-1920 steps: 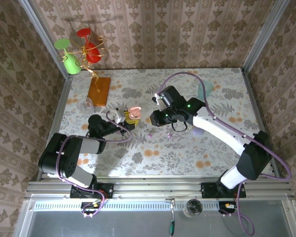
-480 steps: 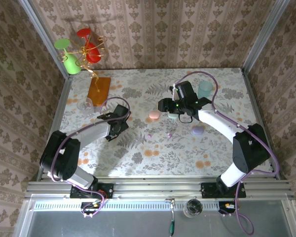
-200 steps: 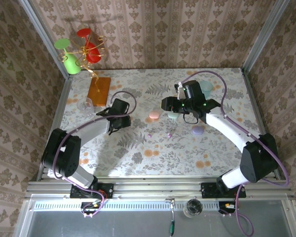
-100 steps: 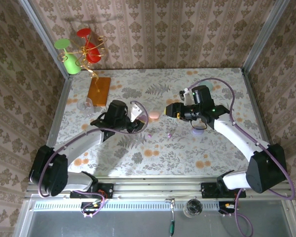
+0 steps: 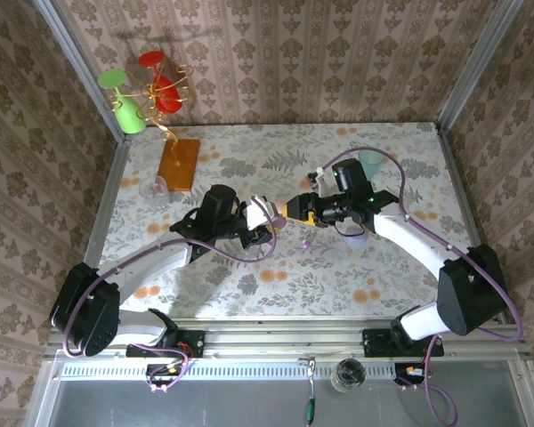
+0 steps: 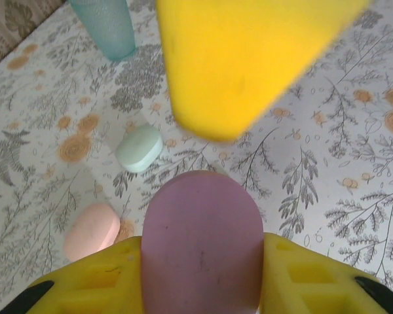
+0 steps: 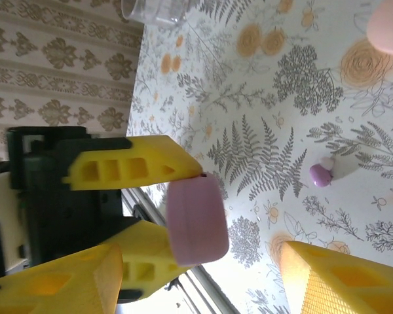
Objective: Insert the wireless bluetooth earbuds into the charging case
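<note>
Left wrist view: the left gripper [image 6: 202, 278] clamps the lilac case [image 6: 202, 222]. Next, I judge, the open right gripper [image 5: 298, 211] should close on it and take it over.

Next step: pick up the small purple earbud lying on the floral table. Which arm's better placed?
Right. The right gripper is open and holds nothing, and the purple earbud lies close to it in the top view. The left gripper is shut on the lilac oval case, so it's occupied.

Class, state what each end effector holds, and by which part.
Left end effector pinches the lilac case across its sides, rounded end protruding. Right end effector is open, holding nothing.
</note>
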### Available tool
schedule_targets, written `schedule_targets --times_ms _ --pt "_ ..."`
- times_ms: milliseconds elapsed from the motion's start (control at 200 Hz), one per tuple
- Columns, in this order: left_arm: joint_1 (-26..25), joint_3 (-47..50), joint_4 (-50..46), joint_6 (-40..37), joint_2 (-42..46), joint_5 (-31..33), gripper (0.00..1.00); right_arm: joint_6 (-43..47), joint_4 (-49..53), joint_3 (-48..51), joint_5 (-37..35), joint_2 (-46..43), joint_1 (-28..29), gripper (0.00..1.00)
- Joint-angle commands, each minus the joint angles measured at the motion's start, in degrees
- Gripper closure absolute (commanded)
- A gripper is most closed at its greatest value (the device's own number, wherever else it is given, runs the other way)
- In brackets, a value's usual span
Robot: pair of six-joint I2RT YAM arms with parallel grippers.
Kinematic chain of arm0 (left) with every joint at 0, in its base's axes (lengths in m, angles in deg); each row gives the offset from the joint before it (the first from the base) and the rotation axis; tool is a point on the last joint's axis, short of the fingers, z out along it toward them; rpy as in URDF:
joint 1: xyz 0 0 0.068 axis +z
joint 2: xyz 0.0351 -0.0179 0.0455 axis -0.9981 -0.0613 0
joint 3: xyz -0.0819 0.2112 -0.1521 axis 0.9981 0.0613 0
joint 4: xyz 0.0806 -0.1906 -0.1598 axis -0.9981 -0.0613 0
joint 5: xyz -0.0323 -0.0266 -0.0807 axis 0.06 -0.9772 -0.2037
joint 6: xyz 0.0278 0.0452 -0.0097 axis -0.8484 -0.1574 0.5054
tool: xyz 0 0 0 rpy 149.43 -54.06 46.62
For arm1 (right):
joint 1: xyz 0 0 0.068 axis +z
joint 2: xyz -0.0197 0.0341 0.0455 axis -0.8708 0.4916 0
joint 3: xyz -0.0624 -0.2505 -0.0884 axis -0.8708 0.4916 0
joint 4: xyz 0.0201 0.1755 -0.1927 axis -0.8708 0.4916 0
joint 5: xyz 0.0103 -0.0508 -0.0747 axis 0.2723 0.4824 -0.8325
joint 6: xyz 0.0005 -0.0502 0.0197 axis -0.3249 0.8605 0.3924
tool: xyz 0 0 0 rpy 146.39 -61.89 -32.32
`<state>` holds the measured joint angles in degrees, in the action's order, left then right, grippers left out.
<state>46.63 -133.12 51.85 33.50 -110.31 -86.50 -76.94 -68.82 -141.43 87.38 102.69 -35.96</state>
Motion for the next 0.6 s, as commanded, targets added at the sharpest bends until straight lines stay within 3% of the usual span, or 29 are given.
schedule_targets --times_ms 0,440,540,595 --pt "-0.9 -0.7 2.5 -0.6 0.9 -3.5 0.7 0.9 0.1 -1.1 2.5 0.8 0.9 0.35" --pt "-1.3 -1.2 3.8 0.2 0.2 -2.8 0.69 1.5 -0.9 -0.8 6.3 2.4 1.3 0.52" --pt "-1.3 -1.1 4.8 0.9 0.2 -2.7 0.69 1.5 -0.8 -0.9 6.7 3.0 1.2 0.6" --pt "-1.3 -1.0 5.2 1.7 0.2 -2.6 0.69 1.1 -1.0 -1.0 6.7 3.1 1.2 0.69"
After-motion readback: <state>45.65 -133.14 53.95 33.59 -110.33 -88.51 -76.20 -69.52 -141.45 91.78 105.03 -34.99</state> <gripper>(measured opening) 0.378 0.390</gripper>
